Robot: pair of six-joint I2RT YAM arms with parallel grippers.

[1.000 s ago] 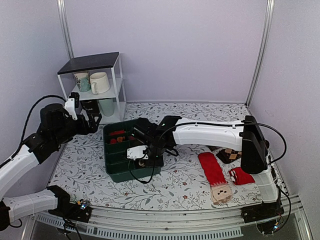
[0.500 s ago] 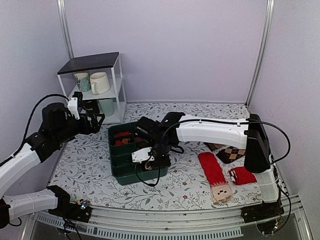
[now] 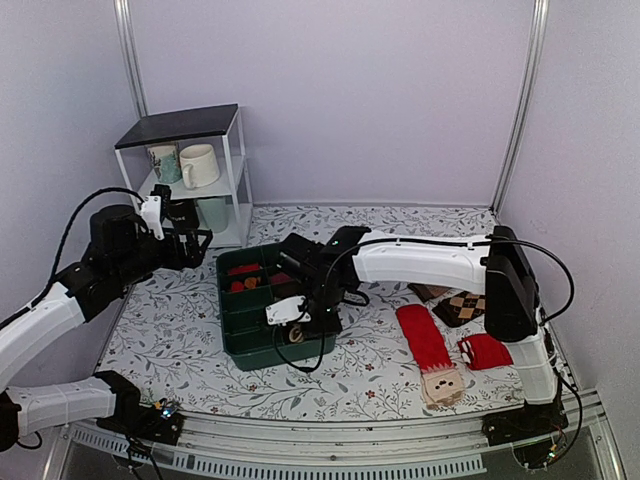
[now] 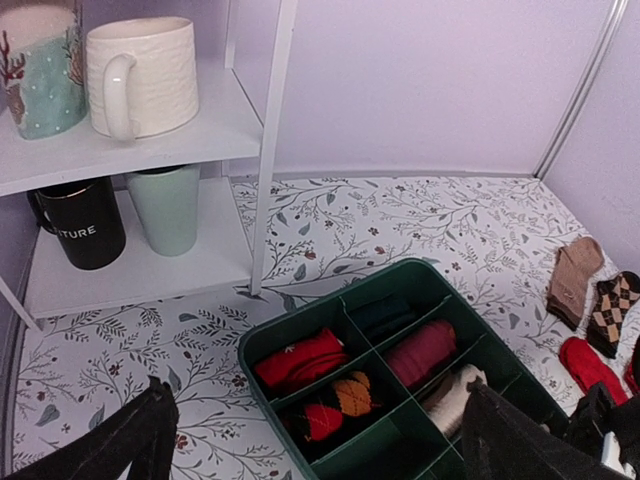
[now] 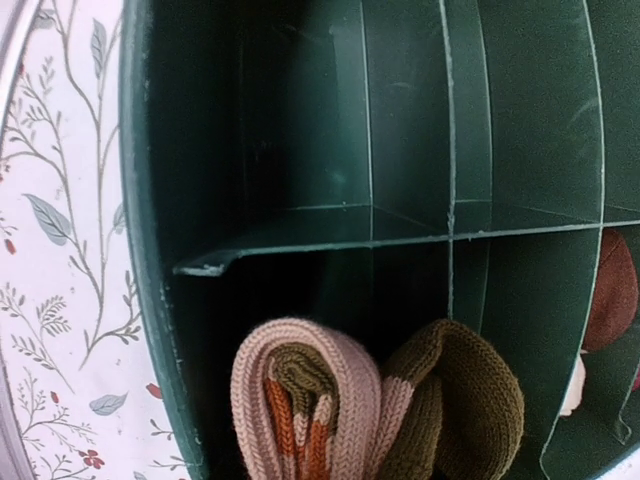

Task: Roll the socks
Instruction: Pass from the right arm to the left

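The right gripper (image 3: 298, 328) is down inside the green bin (image 3: 232, 330). Its fingers don't show in its own wrist view, so I cannot tell whether the jaws are clamped or let go. Directly under it, a rolled sock (image 5: 370, 400) in pink, olive and orange sits in a cell against the bin's outer wall, at the bin's near end. The cells beyond it look empty.

To finish this placing well, the roll should be seated fully below the divider (image 5: 400, 225) before the jaws part. Then the gripper should rise straight up, so that no finger catches a partition and tips or drags the bin.

The left gripper (image 4: 318, 390) hangs spread wide and empty off to the left of the bin, and could steady the rim if needed.

Further cells hold a red roll (image 4: 300, 358) and an argyle roll (image 4: 335, 400). To the right of the bin, a long red sock (image 3: 422, 338) lies flat on the table, probably next for rolling.
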